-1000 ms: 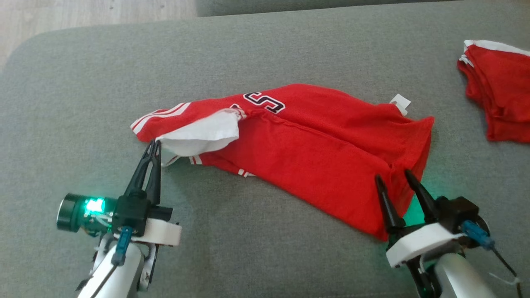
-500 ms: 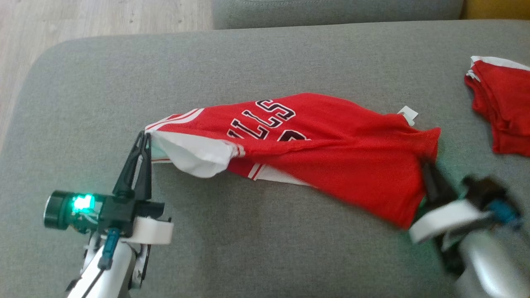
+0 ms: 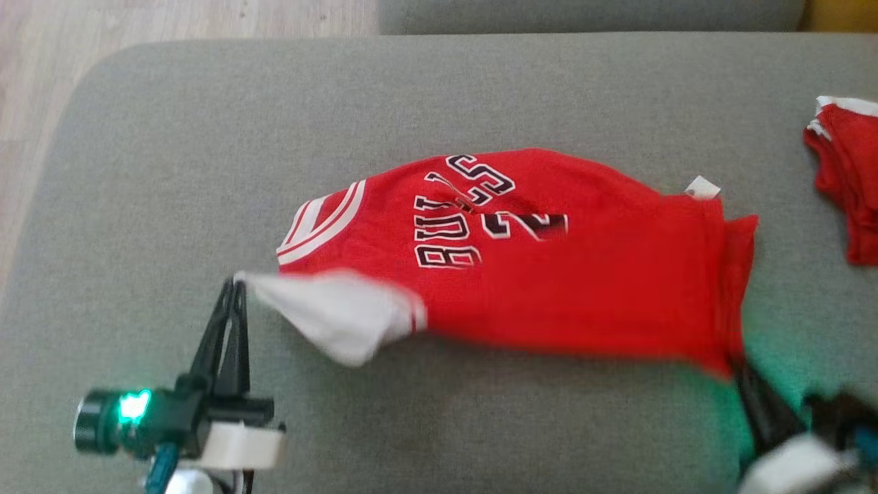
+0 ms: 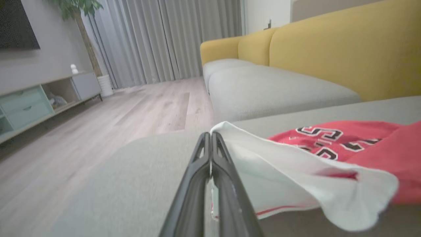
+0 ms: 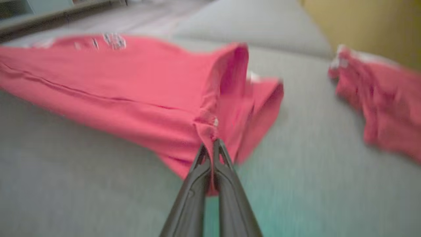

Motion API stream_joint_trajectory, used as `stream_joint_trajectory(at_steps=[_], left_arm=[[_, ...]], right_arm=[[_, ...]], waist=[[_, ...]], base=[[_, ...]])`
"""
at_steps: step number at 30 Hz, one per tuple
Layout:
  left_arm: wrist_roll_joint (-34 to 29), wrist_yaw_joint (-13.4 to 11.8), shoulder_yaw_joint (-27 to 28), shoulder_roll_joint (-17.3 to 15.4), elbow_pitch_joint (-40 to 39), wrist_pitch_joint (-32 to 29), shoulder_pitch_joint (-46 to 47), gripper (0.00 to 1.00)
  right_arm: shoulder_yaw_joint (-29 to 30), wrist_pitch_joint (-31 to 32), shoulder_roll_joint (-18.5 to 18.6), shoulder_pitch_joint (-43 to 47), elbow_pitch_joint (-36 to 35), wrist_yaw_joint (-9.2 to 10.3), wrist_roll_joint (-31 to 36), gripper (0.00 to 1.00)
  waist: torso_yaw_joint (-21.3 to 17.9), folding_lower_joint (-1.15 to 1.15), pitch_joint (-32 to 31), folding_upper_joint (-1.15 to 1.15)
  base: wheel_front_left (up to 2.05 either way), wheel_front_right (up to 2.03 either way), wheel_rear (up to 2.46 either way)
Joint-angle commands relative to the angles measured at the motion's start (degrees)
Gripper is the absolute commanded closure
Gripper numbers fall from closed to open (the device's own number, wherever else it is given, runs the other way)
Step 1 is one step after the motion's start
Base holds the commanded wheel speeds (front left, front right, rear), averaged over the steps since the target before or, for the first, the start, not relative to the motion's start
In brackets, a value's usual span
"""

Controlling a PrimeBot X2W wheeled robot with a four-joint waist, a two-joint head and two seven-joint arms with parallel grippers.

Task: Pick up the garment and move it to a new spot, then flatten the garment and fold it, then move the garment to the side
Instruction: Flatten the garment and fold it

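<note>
The garment (image 3: pixel 562 288) is a red jersey with black-and-white lettering, stretched across the grey sofa cushion (image 3: pixel 206 137). My left gripper (image 3: pixel 234 283) is shut on its white inner flap (image 3: pixel 329 315) at the jersey's left end; the left wrist view shows the flap (image 4: pixel 279 171) draping from my left gripper (image 4: pixel 210 135). My right gripper (image 3: pixel 735 362) is shut on the jersey's lower right corner. In the blurred right wrist view the red cloth (image 5: pixel 131 89) is pinched at my right gripper (image 5: pixel 210 143).
A second red garment (image 3: pixel 847 178) lies crumpled at the cushion's right edge, also seen as a red heap (image 5: pixel 378 98). Wooden floor (image 3: pixel 41 68) lies beyond the cushion's far left corner. A yellow sofa back (image 4: pixel 329 49) stands behind another grey seat (image 4: pixel 273 89).
My right gripper closed on the jersey's lower right corner. Both grippers drew the near edge toward me, spreading the jersey so its lettering shows. The head camera shifted too.
</note>
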State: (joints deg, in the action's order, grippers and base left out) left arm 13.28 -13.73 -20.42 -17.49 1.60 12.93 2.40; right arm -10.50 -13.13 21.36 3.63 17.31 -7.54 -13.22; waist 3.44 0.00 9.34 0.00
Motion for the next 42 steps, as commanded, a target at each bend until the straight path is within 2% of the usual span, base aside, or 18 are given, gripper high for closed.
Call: stream_joint_trajectory(at_steps=[1, 2, 3, 4, 11, 17, 24, 25, 26, 27, 28, 32, 42], left_arm=[[0.4, -0.5, 2.4, -1.5, -2.0, -0.1, 1.6, 1.0], [0.7, -0.7, 2.5, -1.5, -2.0, -0.2, 0.9, 1.0], [1.0, -0.8, 2.6, -1.5, -1.9, -0.1, 0.3, 1.0], [1.1, -0.9, 2.8, -1.5, -1.9, -0.1, -0.1, 1.0], [1.5, -1.2, 3.0, -1.5, -1.9, 0.4, -0.4, 1.0], [1.4, -1.3, 2.1, -0.8, -1.8, 0.6, 0.1, 1.0], [1.4, -1.3, 1.5, -0.4, -1.4, 0.8, 0.7, 1.0], [1.4, -1.3, 1.4, -0.3, -1.3, 0.8, 0.7, 1.0], [1.4, -1.3, 1.4, -0.2, -1.2, 0.8, 0.8, 1.0], [1.4, -1.3, 1.3, -0.2, -1.2, 0.9, 0.8, 1.0], [1.4, -1.3, 1.3, -0.2, -1.2, 0.9, 0.9, 1.0], [1.5, -1.5, 1.3, -0.1, -1.1, 1.0, 0.9, 1.0], [2.0, -2.0, 2.2, -0.8, -1.8, 1.4, 0.4, 1.0]], right_arm=[[-0.9, 0.0, 1.8, -0.4, -1.2, 0.05, -0.2, 1.0], [-0.9, 0.2, 1.6, 1.0, -0.7, 0.05, -0.4, 1.0], [-0.7, 0.2, 1.1, 1.9, -0.2, 0.05, -0.8, 0.6], [-0.2, 0.1, 0.6, 2.4, 0.2, 0.05, -0.9, 0.0], [3.4, -1.1, -3.0, 4.8, -1.7, 0.05, 0.2, 0.0], [1.8, -1.3, -4.5, 5.0, -3.9, 0.05, 2.2, 0.0], [1.6, -0.4, -6.2, 3.7, -3.0, 0.05, 4.1, 0.0], [1.7, -0.2, -6.5, 3.5, -2.8, 0.05, 4.3, 0.06], [1.8, 0.0, -6.7, 3.3, -2.7, 0.05, 4.5, 0.2], [2.0, 0.2, -6.8, 3.1, -2.6, 0.05, 4.7, 0.42], [2.2, 0.5, -6.9, 3.0, -2.4, 0.05, 4.9, 0.57], [3.6, 1.2, -7.5, 2.7, -1.9, 0.05, 5.6, 1.0], [8.7, 2.9, -8.3, 4.4, -3.7, 0.05, 3.7, 1.0]], waist=[[0.0, 0.0, 0.5, 0.0], [-0.1, 0.0, 0.8, 0.0], [-0.2, 0.0, 1.1, 0.0], [-0.3, 0.0, 1.3, 0.0], [-1.0, 0.0, 1.3, 0.0], [-1.2, 0.0, 1.5, 0.0], [-0.6, 0.0, 1.7, 0.0], [-0.5, 0.0, 1.8, 0.0], [-0.4, 0.0, 1.8, 0.0], [-0.3, 0.0, 1.8, 0.0], [-0.2, 0.0, 1.8, 0.0], [-0.1, 0.0, 1.7, 0.0], [-0.9, 0.0, 0.3, 0.0]], base=[[0.0, 0.0, 0.0], [0.0, 0.0, 0.0], [0.0, 0.0, 0.0], [0.0, 0.0, 0.0], [0.0, 0.0, 0.0], [0.0, 0.0, 0.0], [0.0, 0.0, 0.0], [0.0, 0.0, 0.0], [0.0, 0.0, 0.0], [0.0, 0.0, 0.0], [0.0, 0.0, 0.0], [0.0, 0.0, 0.0], [0.0, 0.0, 0.0]])
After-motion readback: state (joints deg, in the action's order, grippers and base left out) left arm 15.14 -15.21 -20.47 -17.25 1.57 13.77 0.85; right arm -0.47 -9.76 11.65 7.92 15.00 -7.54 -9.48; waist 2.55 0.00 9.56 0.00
